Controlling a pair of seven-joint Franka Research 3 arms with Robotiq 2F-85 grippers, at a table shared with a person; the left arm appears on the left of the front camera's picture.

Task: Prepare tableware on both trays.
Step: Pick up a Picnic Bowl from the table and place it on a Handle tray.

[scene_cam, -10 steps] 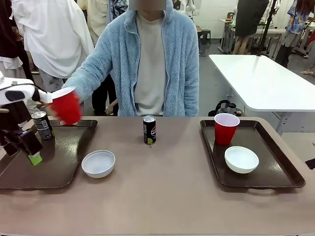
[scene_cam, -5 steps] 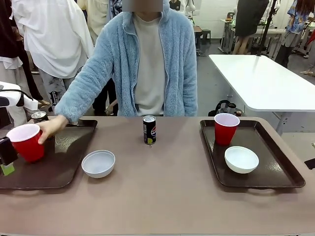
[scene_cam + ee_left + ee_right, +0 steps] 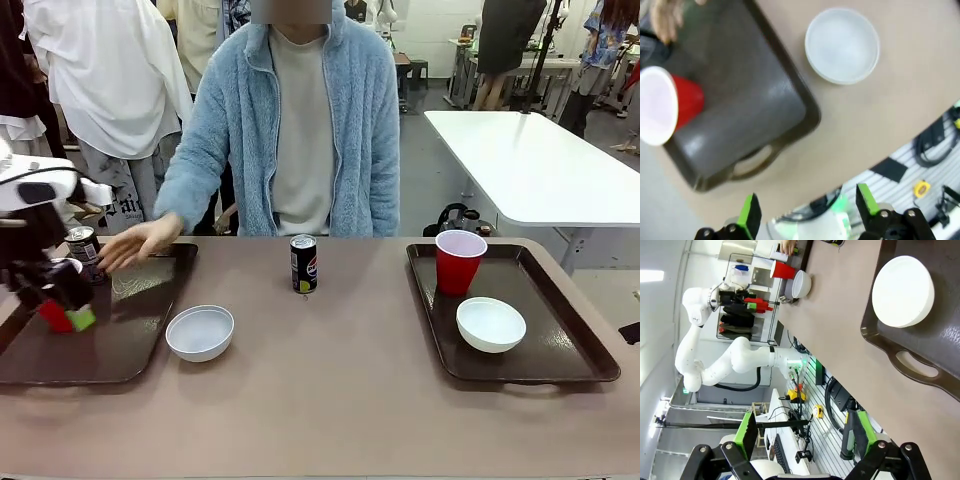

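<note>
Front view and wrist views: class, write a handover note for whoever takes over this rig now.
Left gripper: open, empty, by the left tray.
Right gripper: open, empty, near the right tray.
Person's hand over the left tray's far end.
Done: left tray holds a red cup and a can; right tray holds the second cup and a bowl.
Left, probably: loose bowl onto left tray, middle can onto right tray.

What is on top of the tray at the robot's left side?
A dark can and a red cup are on the left tray. In the front view the left gripper covers most of the cup.
</note>
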